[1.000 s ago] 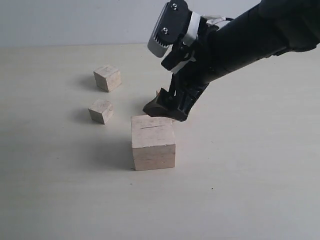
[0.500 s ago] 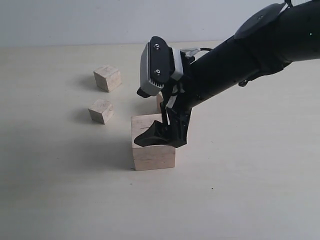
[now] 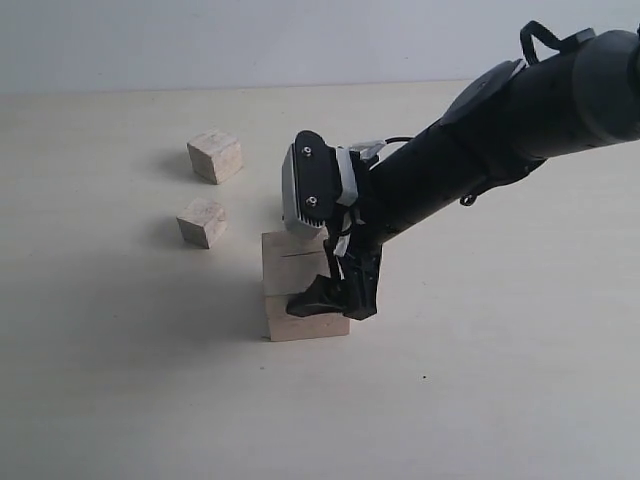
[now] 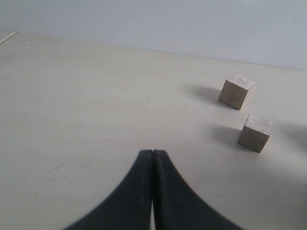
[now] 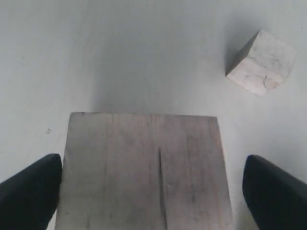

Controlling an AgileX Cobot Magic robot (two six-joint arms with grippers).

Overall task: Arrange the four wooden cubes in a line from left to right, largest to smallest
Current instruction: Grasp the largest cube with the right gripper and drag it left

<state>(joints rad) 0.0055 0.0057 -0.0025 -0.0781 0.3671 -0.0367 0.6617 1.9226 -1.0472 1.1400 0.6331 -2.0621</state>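
On the pale table (image 3: 500,400), in the middle of the frame, the right claw (image 3: 335,298) spreads wide around the biggest cube (image 3: 285,262). The left claw (image 4: 152,153) has its fingers pressed together.

Three pale, unpainted wooden cubes can be counted in the exterior view, each a different size: one large cube (image 3: 283,270) bearing a single thin saw-line on its top; one middle-sized cube (image 3: 215,156); one small cube (image 3: 203,222); the left wrist view shows two of them, the right wrist view two. Two black two-fingered grippers are seen: one right gripper (image 3: 330,295); one left gripper (image 4: 152,152); four black fingers in all. One dark robot arm (image 3: 480,140) shows in the exterior view; one pale beige tabletop (image 3: 500,380) lies under everything.
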